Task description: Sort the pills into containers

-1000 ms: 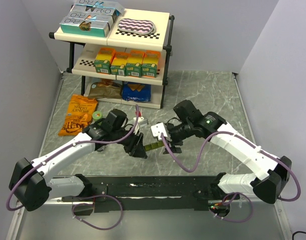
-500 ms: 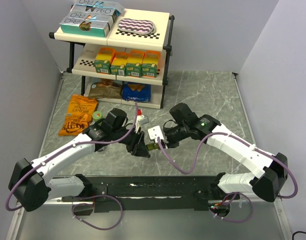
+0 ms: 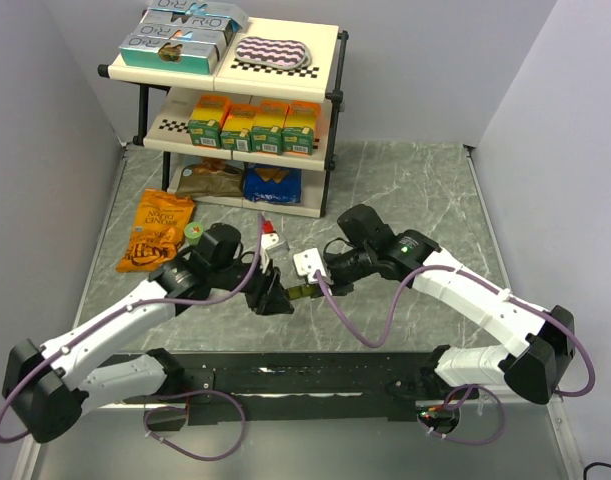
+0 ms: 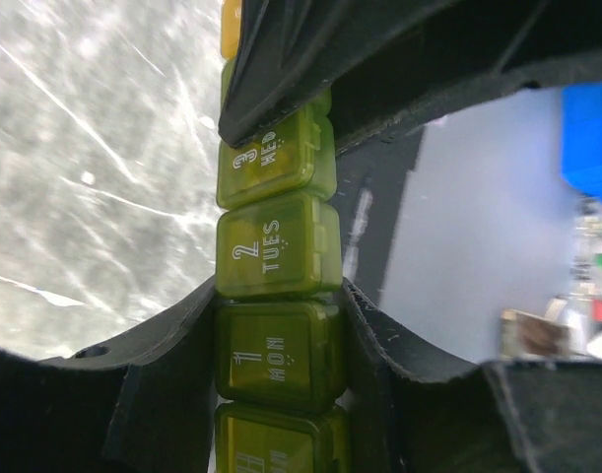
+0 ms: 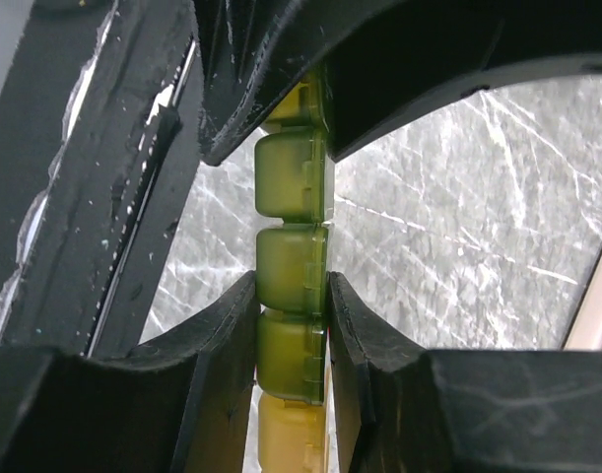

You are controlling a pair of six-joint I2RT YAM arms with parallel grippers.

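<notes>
Over the grey marbled table [image 3: 415,195], mid-frame, left gripper [image 4: 279,350] and right gripper [image 5: 292,310] each clamp the translucent green-yellow plastic compartment strip [image 4: 274,163]; next move probably requires opening a lid [image 4: 278,254].

MON, TUES, WED on containers [image 4: 278,251]

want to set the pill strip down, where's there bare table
Widest bare marble: right rear of the table, bordered by the shelf, the right wall and the right arm. A small patch lies between the held pill strip and the base rail. Crowded: left rear, with the orange snack bag, green roll and packets under the shelf.
</notes>
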